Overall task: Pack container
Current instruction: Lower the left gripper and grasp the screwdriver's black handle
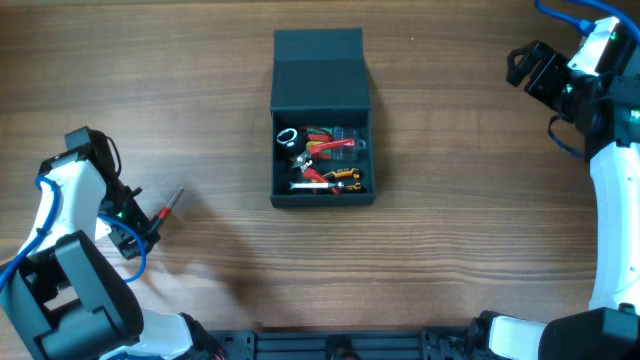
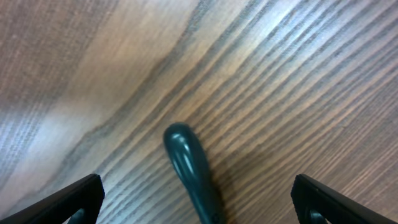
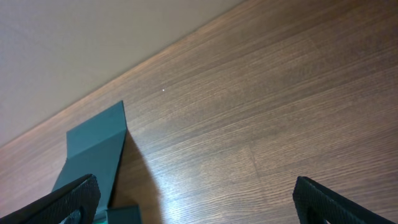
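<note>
- Step in hand: the pick-up of the screwdriver (image 1: 170,204), the only loose tool seen on the worktop (image 1: 480,250). It lies in the lower left of the overhead view, just beside the end of the left arm (image 1: 70,190).
- The container (image 1: 322,200) sits in the middle of the worktop, well apart from both arms. Its lid (image 1: 320,65) is thrown back toward the top of the frame, and a jumble of red- and orange-handled tools (image 1: 322,160) is already inside.
- The left jaws are spread as wide as they go and hold nothing. In the left wrist view the fingers (image 2: 74,199) sit in the two bottom corners, with the screwdriver's dark handle between them and touching neither.
- The right jaws are also fully spread and empty. The right arm (image 1: 605,190) is parked at the upper right, away from the work.
- Next move, as I judge it: lower the left jaws over the handle and close on it squarely. Then carry it right to the open box — the packed tools leave little room, so placement will need care. The lid is not yet shut.
- Only the overhead view shows the box's contents and the screwdriver's red part, with its thin shaft pointing up and right.
- Only the left wrist view shows how the handle lines up between the fingers — roughly centred, at a slant.
- The right wrist view gives just the raised lid at lower left, bare worktop and a pale wall beyond. No tool shows there.
</note>
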Motion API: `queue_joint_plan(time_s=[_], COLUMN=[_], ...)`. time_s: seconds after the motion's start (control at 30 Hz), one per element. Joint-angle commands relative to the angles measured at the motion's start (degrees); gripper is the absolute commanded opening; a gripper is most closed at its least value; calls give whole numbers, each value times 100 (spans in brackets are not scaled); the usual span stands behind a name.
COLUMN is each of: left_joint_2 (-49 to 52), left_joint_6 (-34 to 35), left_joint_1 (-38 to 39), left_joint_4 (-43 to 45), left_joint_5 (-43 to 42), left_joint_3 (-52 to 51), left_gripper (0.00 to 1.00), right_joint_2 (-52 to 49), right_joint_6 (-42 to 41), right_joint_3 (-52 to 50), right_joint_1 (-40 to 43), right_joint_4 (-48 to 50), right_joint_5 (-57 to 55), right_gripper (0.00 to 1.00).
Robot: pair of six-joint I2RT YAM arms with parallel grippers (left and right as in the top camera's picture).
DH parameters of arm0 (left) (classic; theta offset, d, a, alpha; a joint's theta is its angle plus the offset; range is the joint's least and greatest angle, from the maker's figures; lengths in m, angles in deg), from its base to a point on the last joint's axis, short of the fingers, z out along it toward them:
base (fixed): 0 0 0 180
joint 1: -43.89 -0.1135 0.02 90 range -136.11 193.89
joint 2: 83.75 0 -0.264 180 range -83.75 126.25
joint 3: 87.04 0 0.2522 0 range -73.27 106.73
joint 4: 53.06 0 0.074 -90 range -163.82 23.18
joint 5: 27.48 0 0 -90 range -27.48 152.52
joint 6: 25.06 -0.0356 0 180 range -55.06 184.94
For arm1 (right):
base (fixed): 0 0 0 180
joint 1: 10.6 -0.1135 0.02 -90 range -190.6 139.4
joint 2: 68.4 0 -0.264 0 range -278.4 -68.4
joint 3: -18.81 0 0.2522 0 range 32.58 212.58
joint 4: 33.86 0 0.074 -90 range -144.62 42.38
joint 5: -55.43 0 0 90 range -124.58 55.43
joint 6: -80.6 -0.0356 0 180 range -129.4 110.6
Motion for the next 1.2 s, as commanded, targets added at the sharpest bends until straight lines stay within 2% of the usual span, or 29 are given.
queue_joint_plan(time_s=[0.0,0.1,0.3,0.47,0.73,0.8,0.9,0.93,1.07,1.17], left_joint_2=[103,131,136,136,136,136,136,136,136,136], left_joint_6=[-70,-61,-46,214,238,238,243,245,258,260], left_joint_1=[-20,85,391,584,586,586,586,586,586,581], left_joint_4=[79,149,466,774,1241,1261,1281,1281,1325,1325], left_joint_5=[22,-295,83,57,-7,-9,-11,-7,87,96], left_joint_3=[26,22,22,-275,-815,-813,-815,-815,-815,-815], left_gripper=[99,100,100,100,99,91,63,59,49,49], right_joint_2=[-2,-2,-2,-2,-2,-2,-2,-2,-2,-2], right_joint_6=[-22,-22,-22,-20,-22,-20,-20,-22,-20,-22], right_joint_3=[33,33,33,33,33,33,33,33,33,33], right_joint_1=[-2,-2,-2,-2,-2,-2,-2,-2,-2,-2], right_joint_4=[2,2,2,2,2,2,2,2,2,2], right_joint_5=[7,7,7,7,7,7,7,7,7,7], right_gripper=[100,100,99,100,100,100,100,100,100,100])
